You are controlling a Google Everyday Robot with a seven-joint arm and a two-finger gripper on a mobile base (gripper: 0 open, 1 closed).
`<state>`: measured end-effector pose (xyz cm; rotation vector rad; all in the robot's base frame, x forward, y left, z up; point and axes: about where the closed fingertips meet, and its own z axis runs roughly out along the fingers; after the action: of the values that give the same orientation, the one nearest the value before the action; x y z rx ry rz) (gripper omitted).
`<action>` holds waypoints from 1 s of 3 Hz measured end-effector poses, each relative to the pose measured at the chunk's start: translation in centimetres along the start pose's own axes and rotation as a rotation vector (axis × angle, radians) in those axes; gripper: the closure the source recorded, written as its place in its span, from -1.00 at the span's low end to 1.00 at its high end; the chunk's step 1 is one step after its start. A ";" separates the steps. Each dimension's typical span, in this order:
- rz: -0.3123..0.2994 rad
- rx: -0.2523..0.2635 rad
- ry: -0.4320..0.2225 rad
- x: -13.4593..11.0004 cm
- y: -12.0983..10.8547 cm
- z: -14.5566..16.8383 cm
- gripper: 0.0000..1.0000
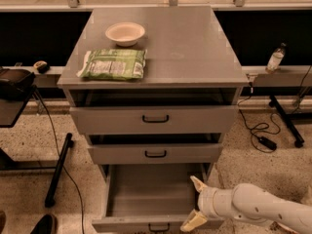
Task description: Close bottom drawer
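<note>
1. Your pincer (195,203) is at the near right corner of the bottom drawer (148,191), fingers spread apart and holding nothing.
2. One finger reaches inside by the drawer's right wall; the other is at its front panel, right of the black handle (158,226).
3. The drawer stands pulled out, toward the near side.
4. On the tabletop (195,43), a bowl (125,33) sits behind a green bag (112,64).

The bottom drawer (146,191), a plain grey box with a small black handle (158,226) on its front, stands pulled far out, with my jaws spread apart at its front right corner.
</note>
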<state>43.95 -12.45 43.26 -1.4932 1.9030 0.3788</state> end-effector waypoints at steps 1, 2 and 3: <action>0.037 -0.021 0.018 2.9 -0.5 1.2 -1.00; 0.120 -0.031 0.035 10.5 -0.7 2.8 -0.67; 0.182 -0.046 -0.015 16.7 1.4 5.6 -0.21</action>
<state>42.59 -20.99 27.88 -1.3459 2.0371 0.5178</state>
